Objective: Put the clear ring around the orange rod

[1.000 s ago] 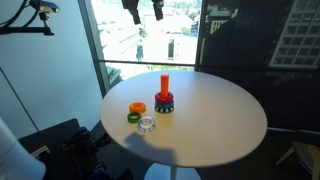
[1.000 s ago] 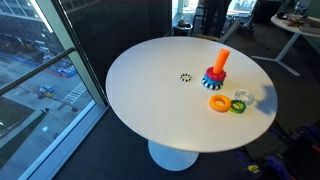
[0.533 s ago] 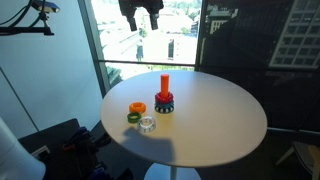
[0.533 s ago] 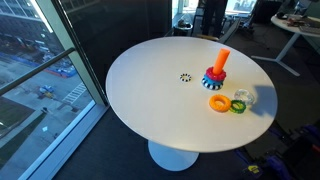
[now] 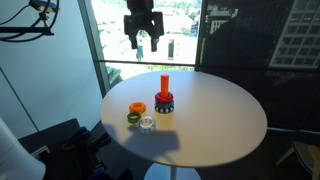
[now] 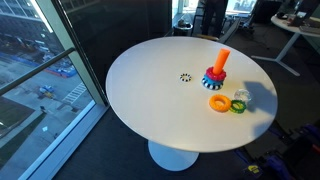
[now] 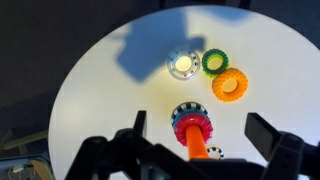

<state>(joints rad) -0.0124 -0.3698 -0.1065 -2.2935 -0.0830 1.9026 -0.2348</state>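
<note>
The clear ring (image 5: 147, 123) (image 6: 243, 97) (image 7: 181, 66) lies flat on the round white table (image 5: 220, 120), next to a green ring (image 7: 215, 62) and an orange ring (image 7: 230, 85). The orange rod (image 5: 165, 86) (image 6: 222, 61) (image 7: 193, 138) stands upright on a dark base with stacked coloured rings. My gripper (image 5: 143, 42) (image 7: 200, 135) hangs high above the table, open and empty, with the rod straight below between its fingers in the wrist view.
The green ring (image 5: 133, 117) (image 6: 238, 107) and the orange ring (image 5: 137, 107) (image 6: 218, 103) lie beside the clear one. A small black-and-white ring (image 6: 185, 77) sits mid-table. Large windows and a dark wall stand behind the table.
My gripper has come down from the top edge of the exterior view towards the table. The rings and the rod have not moved.
</note>
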